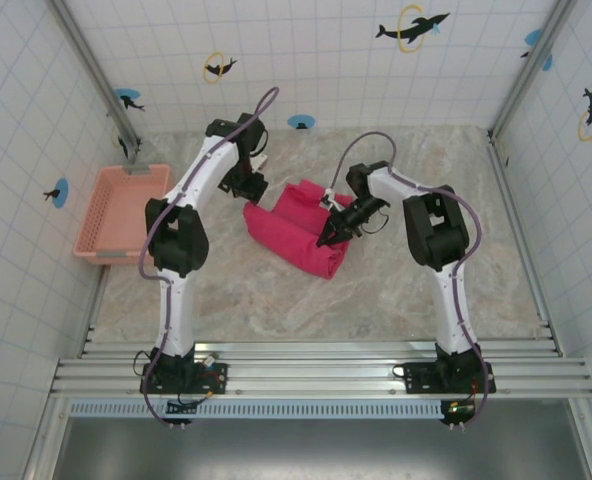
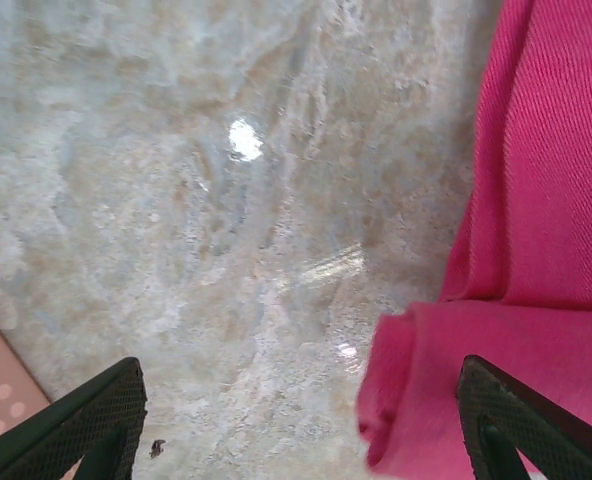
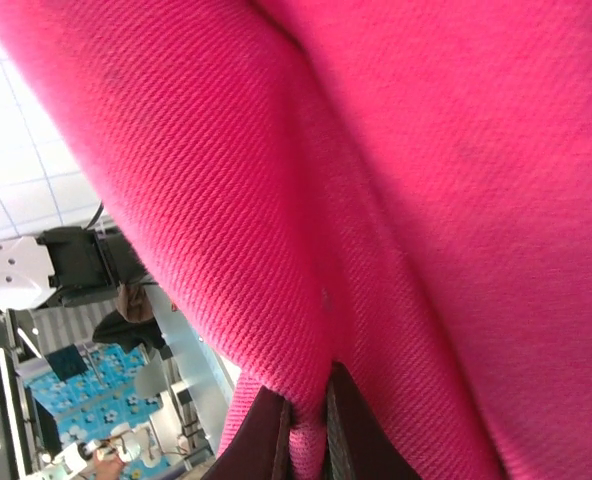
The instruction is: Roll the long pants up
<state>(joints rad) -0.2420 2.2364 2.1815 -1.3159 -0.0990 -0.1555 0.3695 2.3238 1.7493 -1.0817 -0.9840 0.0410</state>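
The long pants [image 1: 301, 228] lie on the table [image 1: 376, 290] as a thick, partly rolled bundle of bright pink-red cloth. A pale salmon basket [image 1: 116, 215] stands to the left of the pants, well apart from them.

The left end effector [image 1: 248, 185] hangs just beside the upper left end of the pants, on the side that faces the basket. It is released. In the left wrist view its two dark fingers [image 2: 86, 425] stand wide apart, and between them is mostly bare marbled table. A rounded edge of the pants reaches in from the right, close to the right finger, but nothing is gripped there.

The right end effector [image 1: 331, 232] is at the right side of the pants, low against the cloth. It is clenched on the pants. In the right wrist view the two fingertips [image 3: 266, 445] are almost together, and a thin ridge of the pink-red cloth is pinched between them. The rest of the cloth rises above the fingertips in broad, smooth folds.
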